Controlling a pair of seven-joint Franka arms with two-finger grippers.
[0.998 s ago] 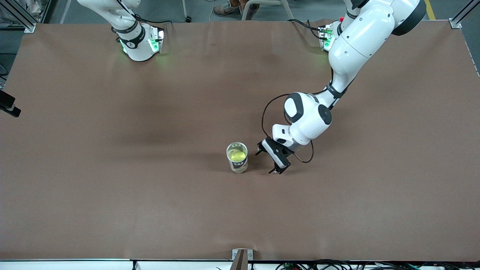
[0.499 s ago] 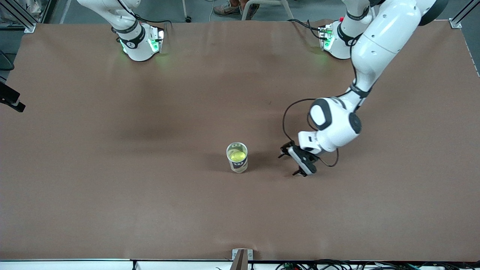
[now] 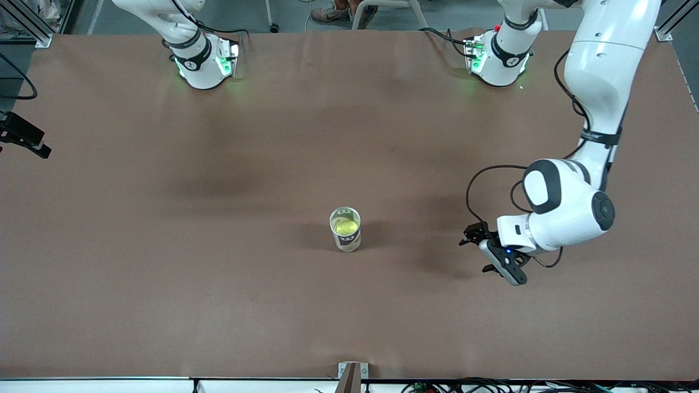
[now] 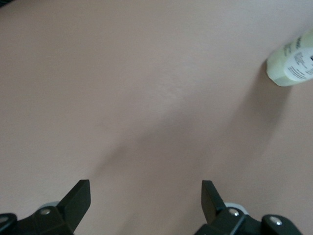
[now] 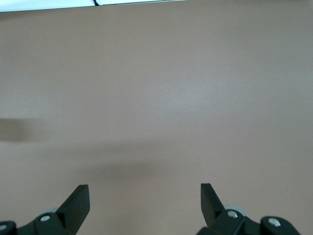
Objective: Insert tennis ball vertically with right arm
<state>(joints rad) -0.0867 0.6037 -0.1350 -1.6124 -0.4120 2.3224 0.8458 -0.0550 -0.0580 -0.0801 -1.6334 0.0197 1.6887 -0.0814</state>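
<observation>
A clear tube (image 3: 345, 230) stands upright near the middle of the table, with the yellow tennis ball (image 3: 347, 226) inside it below the rim. My left gripper (image 3: 474, 253) hangs open and empty over bare table, well off from the tube toward the left arm's end. The left wrist view shows the tube (image 4: 292, 63) at its edge, far from the open left gripper (image 4: 145, 196). My right gripper (image 5: 145, 196) is open with nothing between its fingers, over bare table. In the front view only a dark part of the right hand (image 3: 24, 143) shows, at the right arm's end of the table.
The brown table (image 3: 218, 284) carries nothing else but the two arm bases (image 3: 205, 65) (image 3: 499, 57) along its farther edge. A small bracket (image 3: 352, 374) sits at the table edge nearest the camera. The table's edge (image 5: 49, 5) shows in the right wrist view.
My left gripper has drawn away from the tube toward the left arm's end of the table, still open. The right hand's dark part has shifted slightly. The tube and ball have not moved.
</observation>
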